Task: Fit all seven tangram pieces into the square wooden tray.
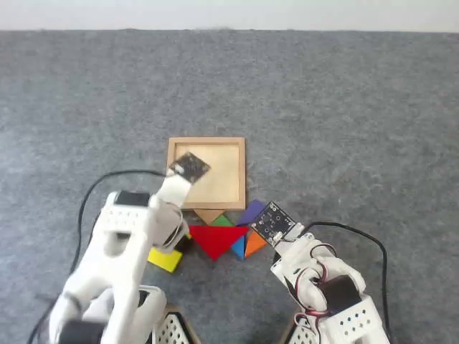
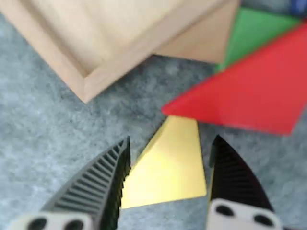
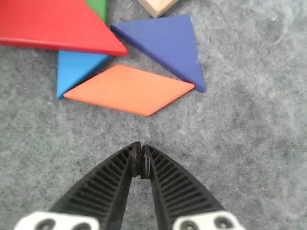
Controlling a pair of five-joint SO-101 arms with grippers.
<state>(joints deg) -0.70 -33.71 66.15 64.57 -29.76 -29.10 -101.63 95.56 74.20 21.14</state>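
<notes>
The square wooden tray (image 1: 206, 172) lies empty in the middle of the grey mat. Just in front of it the pieces are bunched: a red triangle (image 1: 215, 239), green (image 1: 222, 221), light blue (image 1: 238, 248), an orange parallelogram (image 1: 255, 244), a purple triangle (image 1: 252, 212) and a plain wood triangle (image 1: 208, 214). The yellow piece (image 1: 165, 259) lies at the left, its narrow end against the red triangle's corner. My left gripper (image 2: 168, 158) is open, low over the yellow piece (image 2: 168, 167), one finger on each side. My right gripper (image 3: 140, 160) is shut on nothing, a short way from the orange parallelogram (image 3: 129, 89).
The tray's corner (image 2: 88, 84) and the red triangle (image 2: 249, 96) lie close beyond the yellow piece. The purple triangle (image 3: 165, 43) and light blue triangle (image 3: 76, 69) border the orange piece. Bare grey mat surrounds the tray on the far side and both flanks.
</notes>
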